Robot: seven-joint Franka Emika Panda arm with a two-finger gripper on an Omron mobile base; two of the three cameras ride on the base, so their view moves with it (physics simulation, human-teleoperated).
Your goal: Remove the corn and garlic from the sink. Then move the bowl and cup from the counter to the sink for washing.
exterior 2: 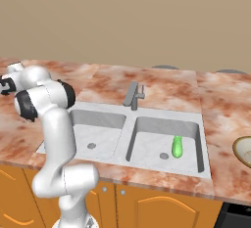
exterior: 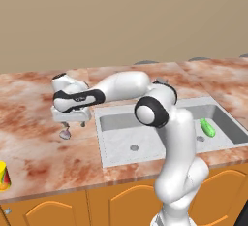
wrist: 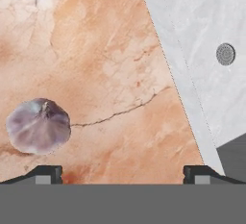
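Hovering over the marble surface (exterior: 34, 118) left of the sink (exterior: 116, 145), the tool (exterior: 71, 123) stands with its jaws spread fully and holds nothing. The garlic (exterior: 64, 134) lies on the surface just beneath the tool, well clear of the sink rim; in the hand view it sits at the lower left, just beside one fingertip (wrist: 45, 172) and not between the two. Judgement: the garlic is delivered and the release is complete.

The corn (exterior 2: 177, 146) lies in the right basin, near the drain, its long axis running roughly near to far. The yellow cup (exterior: 4, 176) stands at the near left of the surface; the bowl (exterior 2: 243, 151) shows partly at the far right edge of the surface.

Recommended practice for the step in hand: lift straight up before swinging, so the fingertips do not clip the bulb and roll it toward the basin. For the corn, descend into the right basin with the jaws set across the cob's narrow width, at mid-length, clear of the basin walls and the tap (exterior 2: 134, 95).
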